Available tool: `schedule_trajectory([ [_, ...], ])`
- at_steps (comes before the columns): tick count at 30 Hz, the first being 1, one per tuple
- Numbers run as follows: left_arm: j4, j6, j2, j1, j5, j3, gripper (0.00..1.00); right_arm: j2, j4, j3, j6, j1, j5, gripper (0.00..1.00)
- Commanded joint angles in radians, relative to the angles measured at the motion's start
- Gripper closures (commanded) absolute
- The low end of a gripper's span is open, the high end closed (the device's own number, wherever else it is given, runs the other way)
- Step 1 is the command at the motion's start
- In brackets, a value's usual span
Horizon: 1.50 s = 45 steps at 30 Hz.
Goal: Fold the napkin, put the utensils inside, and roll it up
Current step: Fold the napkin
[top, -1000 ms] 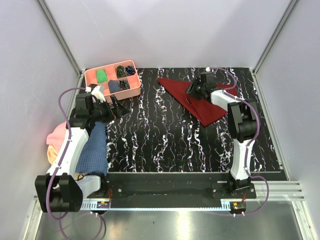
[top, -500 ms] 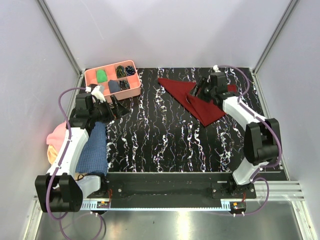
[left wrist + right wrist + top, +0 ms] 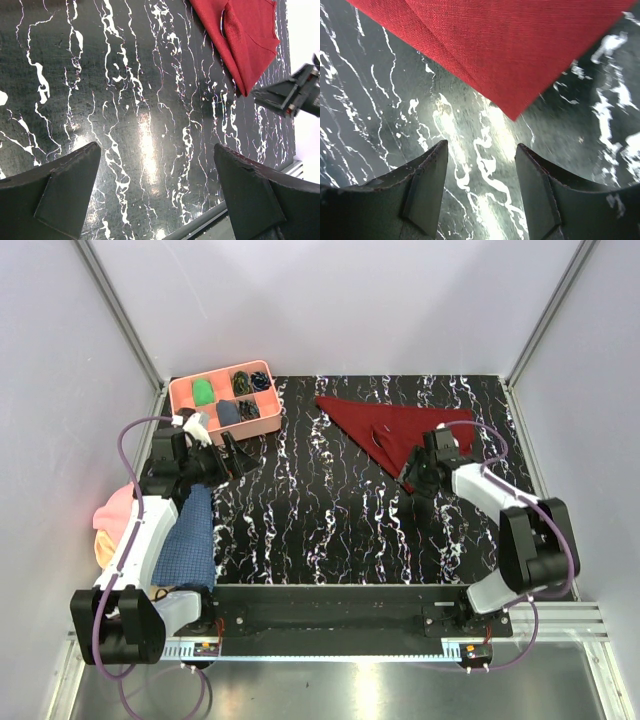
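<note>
Since the napkin [image 3: 395,430] is lying folded in a triangle on the tabletop's [image 3: 330,510] far right, I'm hovering my right tool [image 3: 481,150] open at its near corner, left tool [image 3: 156,150] gaping idle; utensils and rolling are looking undone

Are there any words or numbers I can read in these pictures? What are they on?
No text can be read anywhere.
The red napkin, the pink tray and the black marbled table are plain.
The small orange spot by each arm's base is too tiny to tell.
</note>
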Motion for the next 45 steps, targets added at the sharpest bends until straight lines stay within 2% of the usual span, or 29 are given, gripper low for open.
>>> schedule_trajectory([
  [1, 0.048, -0.002, -0.001, 0.005, 0.011, -0.007, 0.01, -0.104, -0.023, -0.046, 0.038, -0.017, 0.090, 0.36],
  [5, 0.048, -0.002, 0.002, 0.003, 0.011, -0.008, 0.01, -0.088, -0.023, -0.071, 0.045, -0.061, 0.073, 0.38],
  [12, 0.050, 0.000, 0.000, 0.003, 0.007, -0.008, 0.01, 0.005, 0.040, -0.042, 0.036, -0.095, 0.035, 0.52],
  [25, 0.048, 0.000, 0.003, 0.002, 0.005, -0.010, 0.01, 0.072, 0.118, -0.059, 0.068, -0.093, -0.010, 0.60],
  [27, 0.050, 0.000, 0.003, 0.003, 0.004, -0.010, 0.01, 0.055, 0.124, -0.064, 0.073, -0.093, -0.017, 0.60],
  [30, 0.048, 0.000, 0.006, 0.003, 0.007, -0.008, 0.01, 0.066, 0.124, -0.056, 0.067, -0.093, -0.016, 0.54],
  [39, 0.050, 0.000, 0.005, 0.003, 0.007, -0.008, 0.01, 0.161, 0.127, -0.013, 0.062, -0.093, -0.077, 0.55],
  [41, 0.048, 0.001, 0.005, 0.003, 0.007, -0.008, 0.01, 0.167, 0.126, -0.019, 0.055, -0.093, -0.082, 0.59],
  [42, 0.050, 0.000, 0.006, 0.003, 0.010, -0.008, 0.01, 0.172, 0.126, -0.024, 0.051, -0.093, -0.086, 0.67],
  [45, 0.050, -0.002, 0.005, 0.002, 0.010, -0.010, 0.01, 0.173, 0.121, -0.040, 0.039, -0.093, -0.121, 0.81],
])
